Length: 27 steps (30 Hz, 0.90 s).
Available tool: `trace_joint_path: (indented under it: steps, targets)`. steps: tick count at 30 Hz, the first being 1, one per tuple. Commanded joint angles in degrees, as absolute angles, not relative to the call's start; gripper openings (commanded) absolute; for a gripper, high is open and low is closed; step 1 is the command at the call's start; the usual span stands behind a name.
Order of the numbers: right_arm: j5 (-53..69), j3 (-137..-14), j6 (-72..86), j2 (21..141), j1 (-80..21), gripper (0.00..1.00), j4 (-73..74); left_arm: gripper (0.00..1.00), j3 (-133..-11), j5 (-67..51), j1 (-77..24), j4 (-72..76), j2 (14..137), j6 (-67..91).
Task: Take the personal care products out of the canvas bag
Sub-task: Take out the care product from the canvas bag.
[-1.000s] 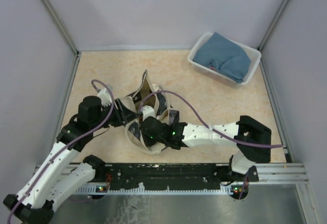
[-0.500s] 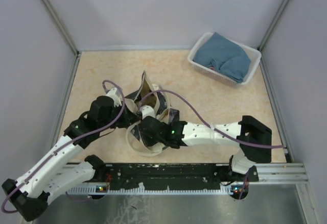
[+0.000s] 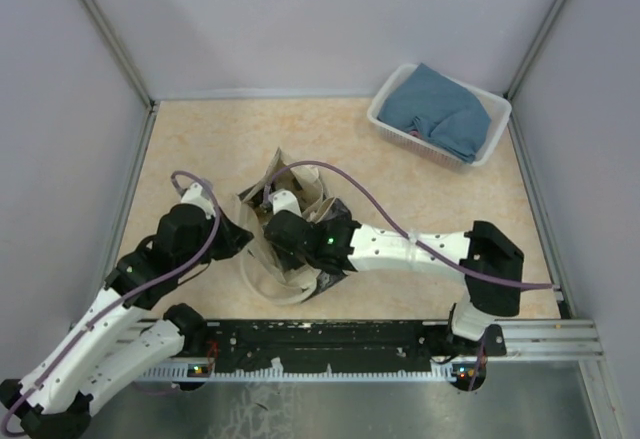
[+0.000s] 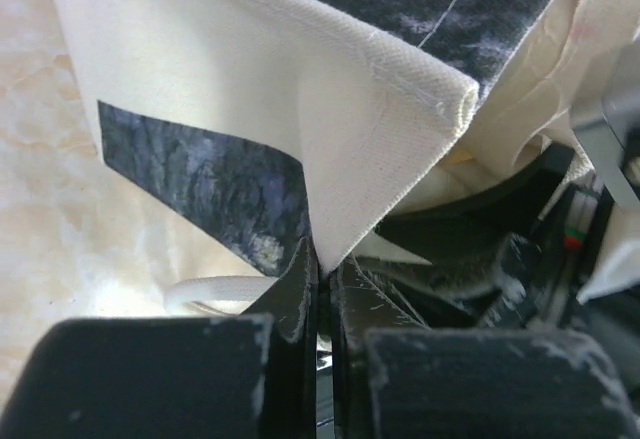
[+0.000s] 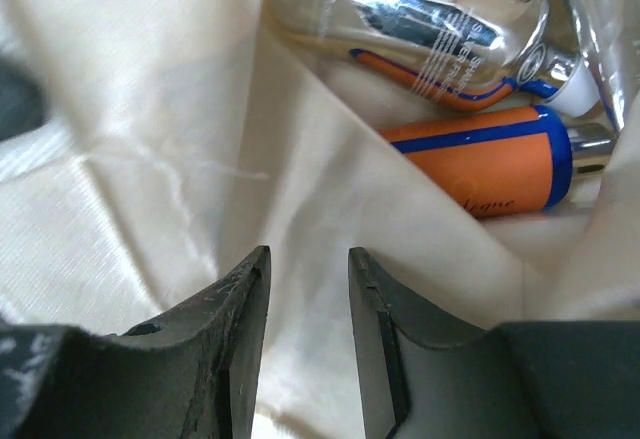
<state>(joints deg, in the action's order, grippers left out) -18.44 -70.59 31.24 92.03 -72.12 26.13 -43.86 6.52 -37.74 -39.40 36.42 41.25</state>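
Your left fingers (image 4: 298,294) reach in high and pinch the bag (image 4: 250,89) rim, while your right fingers (image 5: 238,309), narrowly apart and empty, point inside it toward the orange bottle (image 5: 480,164).

One canvas bag (image 4: 230,69); two bottles showing: silvery bottle (image 5: 430,19), orange-blue bottle (image 5: 490,159); one white basket (image 3: 420,141); one blue cloth (image 3: 435,111).

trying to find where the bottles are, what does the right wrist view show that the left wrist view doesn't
Only the right wrist view: the inside of the canvas bag, where an orange bottle with a blue band and a shiny silver bottle lie beyond the open right end effector. Only the left wrist view: the left end effector pinched shut on the bag's edge, the dark printed panel and the table. Both: the bag's cream cloth.
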Motion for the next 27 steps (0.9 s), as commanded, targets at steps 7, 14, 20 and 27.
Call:
trace_joint_path:
  steps: [7,14,20,27]
  targets:
    - [-23.2,-73.2,29.0,96.3,-68.0,0.37,32.5,0.0,-44.3,12.8,-37.8,-53.2,30.8,45.1]
    - [-22.2,-78.4,25.8,98.6,-62.7,0.51,26.1,0.0,-43.9,12.8,-37.8,-53.0,30.3,45.7]
    - [-14.9,-79.7,27.9,103.0,-57.9,0.79,18.5,0.0,-43.3,10.0,-37.8,-48.2,33.5,44.4]
    - [-13.1,-87.5,29.8,112.4,-56.0,0.93,20.3,0.0,-44.5,8.3,-37.8,-45.2,37.5,42.6]
